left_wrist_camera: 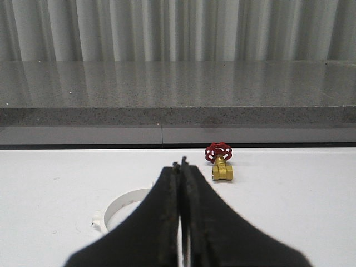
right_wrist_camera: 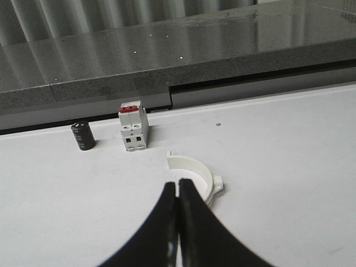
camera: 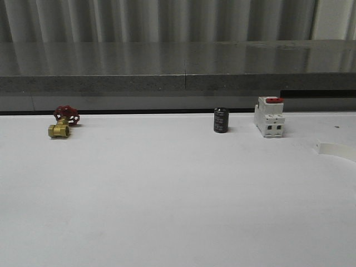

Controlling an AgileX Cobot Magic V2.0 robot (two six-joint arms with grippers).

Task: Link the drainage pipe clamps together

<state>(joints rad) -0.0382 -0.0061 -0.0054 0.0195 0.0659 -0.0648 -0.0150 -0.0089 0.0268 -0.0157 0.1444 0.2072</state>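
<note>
Clamps are seen lying apart on the white table [camera: 167,211], one half near each arm. From the front, a piece of the right clamp [camera: 335,149] is seen at the table's right edge, nearer than the switch block [camera: 269,117]. A black cylinder [camera: 221,120] is stood upright to the left of the block, and a brass valve [camera: 63,123] with a red handwheel is laid far to the left. A grey stone ledge [camera: 178,67] is seen behind the table.

From the left wrist, the left gripper [left_wrist_camera: 181,167] is seen clenched, its fingers [left_wrist_camera: 161,206] pressed together with nothing between them. The left clamp [left_wrist_camera: 125,204] is seen flat on the table, partly hidden behind the fingers; it is not touched. The valve [left_wrist_camera: 221,163] is seen beyond the fingertips, well apart from the clamp.

From the right wrist, the right gripper [right_wrist_camera: 177,183] is likewise seen clenched and empty-handed. The right clamp [right_wrist_camera: 196,176] is laid flat just beyond the fingertips, a side tab shown on its outer curve and a flat flange at its far end. The block [right_wrist_camera: 133,125] and cylinder [right_wrist_camera: 83,136] are stood farther back, near the ledge
</note>
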